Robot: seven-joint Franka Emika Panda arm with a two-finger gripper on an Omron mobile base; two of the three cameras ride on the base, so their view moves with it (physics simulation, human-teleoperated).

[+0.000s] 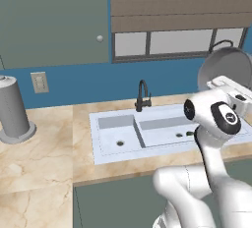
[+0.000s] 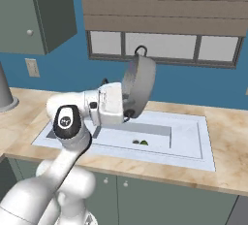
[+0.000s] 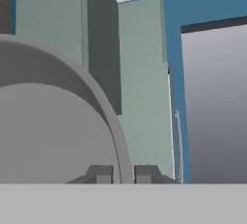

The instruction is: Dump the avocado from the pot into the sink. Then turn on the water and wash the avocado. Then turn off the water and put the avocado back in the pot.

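Left base view, left to right: tall grey cylinder on round base, upright on marble counter at far left; pale wall outlet on blue wall just right of it; grey-green cabinet door with small round knob above. Pale double-basin sink set into counter at centre, small dark drain in each basin, black curved faucet at back edge between basins. Avocado, small dark-green lump, lying on floor of right basin near its drain, partly masked by white arm. Pot at far right, lifted clear of counter and tipped on edge, grey round inside facing camera, thin dark loop handle at top. Right base view, left to right: gripper at end of white hand, closed on lower rim of pot; pot held above sink, steeply tilted, loop handle uppermost before window; avocado below it in basin, apart from pot, beside drain. Hand view: curved grey rim and wall of pot across left half; two dark fingertips at bottom, one either side of rim, clamped onto it.
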